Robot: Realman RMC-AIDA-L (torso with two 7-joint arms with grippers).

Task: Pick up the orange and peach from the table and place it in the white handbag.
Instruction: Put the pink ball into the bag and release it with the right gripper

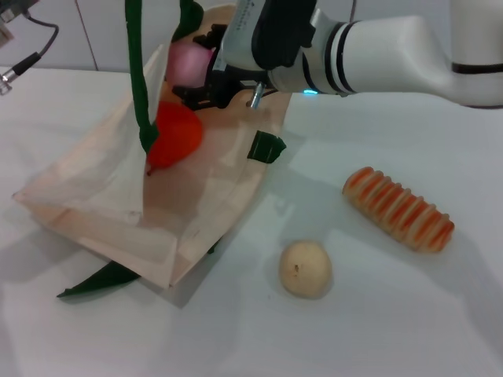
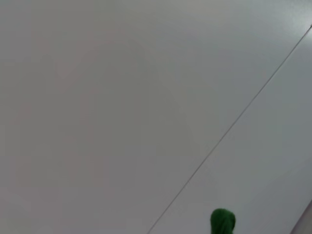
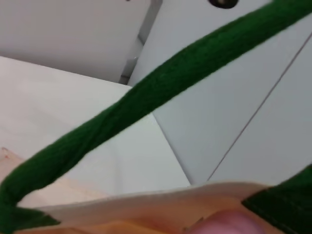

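The white handbag [image 1: 110, 181] lies on the table with its mouth held open; one dark green strap [image 1: 140, 86] runs up out of the head view. The orange [image 1: 176, 135] rests inside the bag. My right gripper [image 1: 200, 78] is over the far part of the bag's mouth, opening around the pale-pink peach [image 1: 185, 64]. In the right wrist view the strap [image 3: 146, 102] crosses the picture, with the bag's rim [image 3: 146, 202] and a bit of the peach [image 3: 229, 225] below it. My left gripper is out of view; the left wrist view shows only a green strap end [image 2: 223, 222].
A pale beige round fruit [image 1: 305, 269] and an orange-and-cream striped oblong [image 1: 398, 209] lie on the white table to the right of the bag. The bag's other green strap [image 1: 98, 281] lies flat at its near corner. Cables [image 1: 23, 63] sit at the far left.
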